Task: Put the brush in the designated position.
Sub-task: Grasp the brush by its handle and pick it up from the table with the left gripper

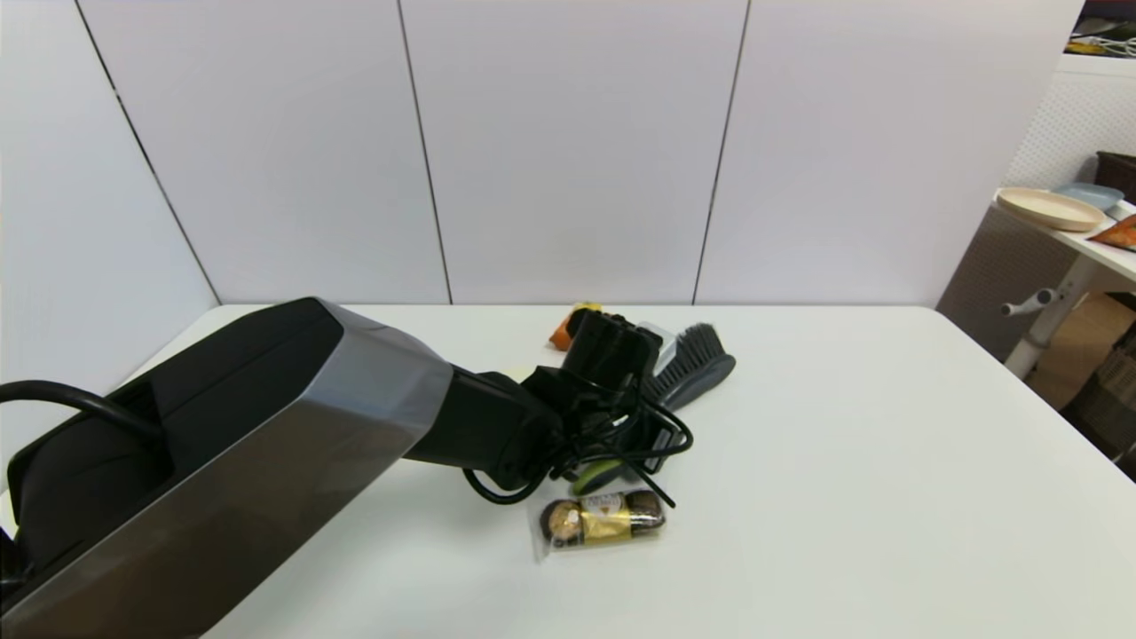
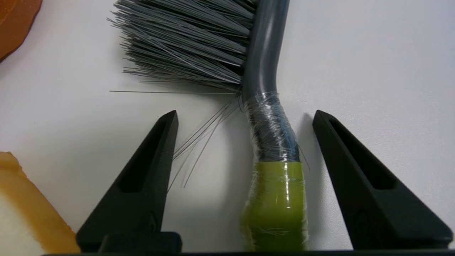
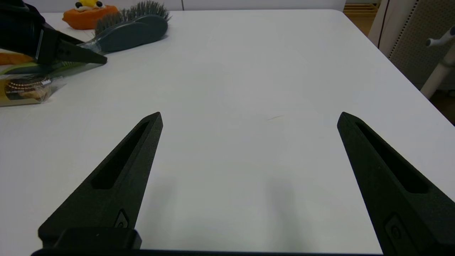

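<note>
Risk of slip: left gripper (image 2: 245,113) is straddling the neck of the hand brush with the dark grey oval head, grey bristles and lime-green handle (image 2: 265,106), right where a glossy clear wrap is covering the plastic; a close here could, in my judgement, be sliding on that film.
Risk of tilt: brush head is carrying most of the length beyond the fingers, so a lift from the neck may be letting the head droop or swing.
Risk of snag: loose stray bristles are trailing across the gap toward one black finger (image 2: 142,170) and could be getting pinched.
Risk to neighbours: slice of bread with a tan crust (image 2: 25,209), clear packet of gold-foiled chocolates (image 1: 603,519) and orange soft toy (image 3: 89,14) are lying near; a sweeping carry could be knocking them.
Hand state: left fingers are standing wide apart, holding nothing, neither touching the handle as far as the wrist view is showing.
Brush position: lying flat on the white table (image 1: 887,444), handle between the left fingers, nearer one of them, head pointing away from the wrist.
Contact with table: fingertips appear to be hovering low; touching cannot be told.
Right gripper (image 3: 249,117): idling spread wide over bare table, well apart from the brush.
</note>
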